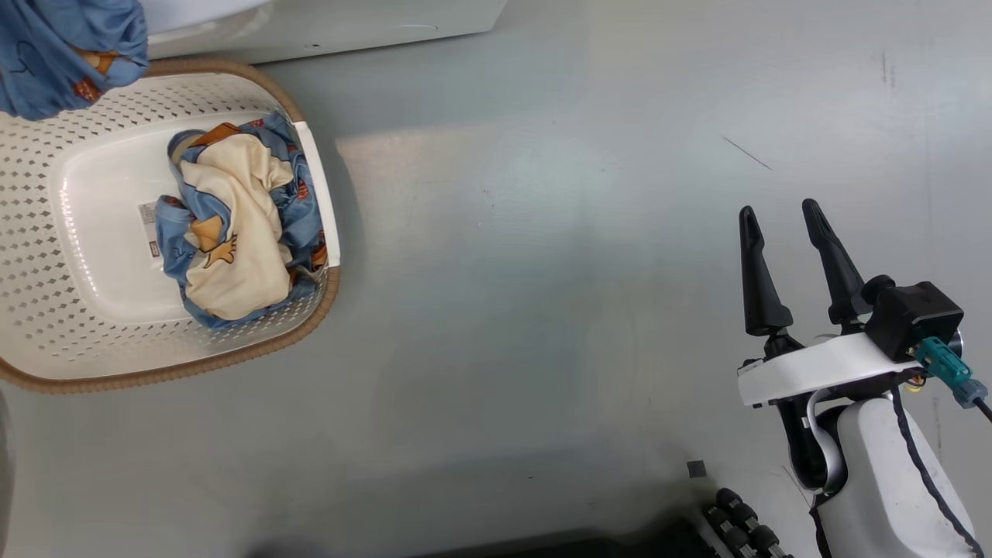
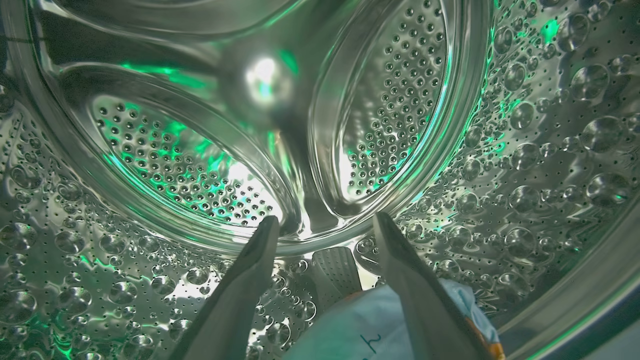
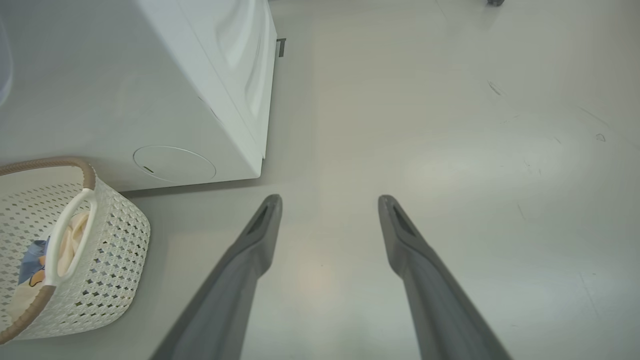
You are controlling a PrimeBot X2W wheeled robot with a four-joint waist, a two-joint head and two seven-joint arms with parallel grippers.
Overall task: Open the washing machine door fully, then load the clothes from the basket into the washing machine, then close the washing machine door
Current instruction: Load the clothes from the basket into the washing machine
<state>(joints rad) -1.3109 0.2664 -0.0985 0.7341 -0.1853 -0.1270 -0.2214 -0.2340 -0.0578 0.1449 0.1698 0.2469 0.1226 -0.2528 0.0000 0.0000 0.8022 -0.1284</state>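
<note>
Left gripper [image 2: 325,218] is inside the steel drum [image 2: 525,150], fingers spread wide, gripping nothing. A light blue garment [image 2: 370,330] lies at 6 o'clock in the wrist view, against one finger.

Risk: the cloth snags on that finger as the arm pulls out and drags back over the lip.

Head view: blue cloth [image 1: 62,54] at 10 o'clock, above the basket [image 1: 232,356]. Can't tell whether it hangs from the opening; if so, the door could pinch it.

Cream-and-blue clothes [image 1: 232,232] sit in the basket, 9 o'clock. Right gripper [image 1: 779,209] is wide, empty, at 4 o'clock.

The grey floor [image 1: 542,271] is glossy and reflects pale light. A thin dark scratch [image 1: 746,153] marks it, and a small dark square [image 1: 696,468] lies lower down.
</note>
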